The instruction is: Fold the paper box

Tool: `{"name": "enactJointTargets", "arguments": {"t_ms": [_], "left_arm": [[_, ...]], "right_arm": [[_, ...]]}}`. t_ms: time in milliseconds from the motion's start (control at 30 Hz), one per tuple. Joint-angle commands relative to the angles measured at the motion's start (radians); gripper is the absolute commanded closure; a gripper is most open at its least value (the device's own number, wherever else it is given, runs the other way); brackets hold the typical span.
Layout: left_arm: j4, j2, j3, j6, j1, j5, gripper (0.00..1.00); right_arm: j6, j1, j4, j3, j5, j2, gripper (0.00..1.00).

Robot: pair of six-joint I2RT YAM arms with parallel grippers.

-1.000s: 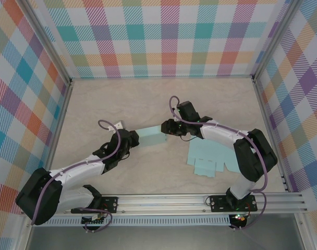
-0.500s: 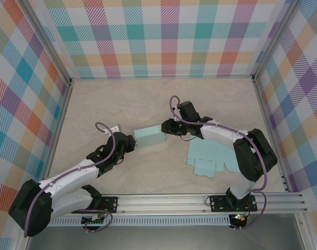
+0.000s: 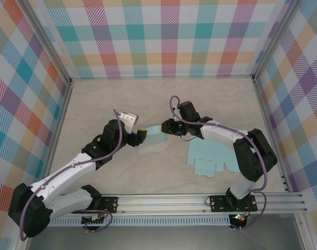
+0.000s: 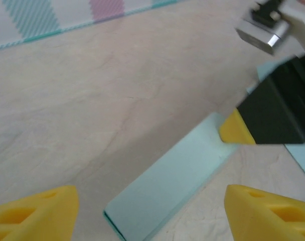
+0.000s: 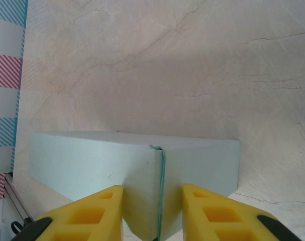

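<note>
Under my right wrist, the paper box (image 5: 92, 160) runs off the bottom of the frame, so how far my right jaws reach along it is cut from sight. Their yellow fingers (image 5: 87, 213) press either side of a seamed corner, gripping it. My left jaws stand wide open above the box's other end, each yellow finger (image 4: 39, 213) cropped at the lower edge, with a gap showing between pad and card; that picture is soft.

From above, the box lies mid-bench between my left arm (image 3: 75, 169) and right arm (image 3: 218, 134), both wrists covering its ends. A stack of flat blanks (image 3: 210, 159) in the same pale blue lies to its right, apart from it, partly under my right arm. Plaid walls (image 3: 163, 41) close three sides.

The box is smooth matte card, long and sharp-edged. The bench (image 3: 106, 99) is beige with faint marble veining.
</note>
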Motion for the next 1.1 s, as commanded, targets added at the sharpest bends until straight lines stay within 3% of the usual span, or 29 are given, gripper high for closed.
{"name": "enactJointTargets", "arguments": {"t_ms": [0,300,700,1067], "left_arm": [[0.025,0.027,0.008,0.292,0.008,0.151,0.24],[-0.082,0.224,0.112,0.543,0.008,0.117,0.24],[-0.198,0.417,0.244,0.600,0.039,0.122,0.25],[-0.295,0.500,0.299,0.622,0.045,0.080,0.49]], "right_arm": [[-0.008,-0.005,-0.144,-0.033,0.038,0.058,0.69],[-0.010,-0.005,-0.152,-0.026,0.027,0.052,0.69],[-0.012,-0.005,-0.151,-0.027,0.016,0.048,0.68],[-0.017,-0.005,-0.160,-0.025,0.012,0.015,0.67]]}}
